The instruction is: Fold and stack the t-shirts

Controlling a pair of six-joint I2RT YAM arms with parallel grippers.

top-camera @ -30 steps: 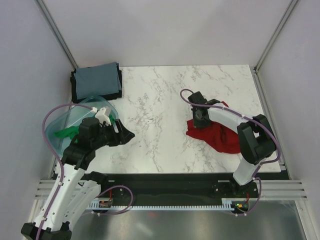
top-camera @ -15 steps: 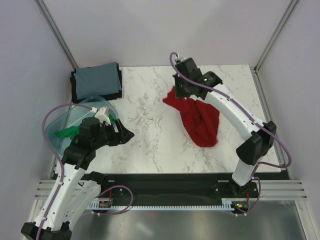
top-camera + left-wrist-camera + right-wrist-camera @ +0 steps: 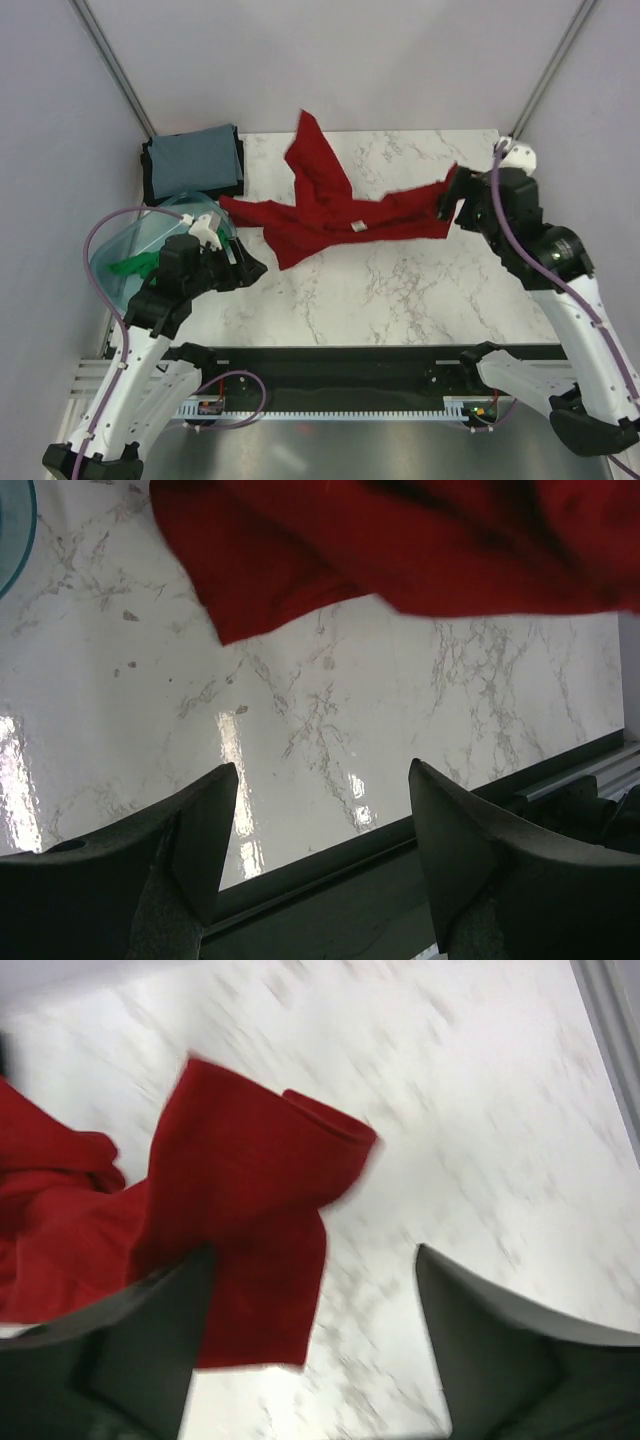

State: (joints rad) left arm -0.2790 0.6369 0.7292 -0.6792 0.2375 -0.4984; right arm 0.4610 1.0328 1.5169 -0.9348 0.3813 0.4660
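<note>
The red shirt [image 3: 340,215] is falling twisted over the table [image 3: 400,290], one end rising at the far edge, so folding it now is probably risking a lopsided bundle. The right gripper [image 3: 312,1255] is standing with fingers apart, the cloth beside one finger; the left gripper [image 3: 322,768] is gaping empty, the hem just beyond.
</note>
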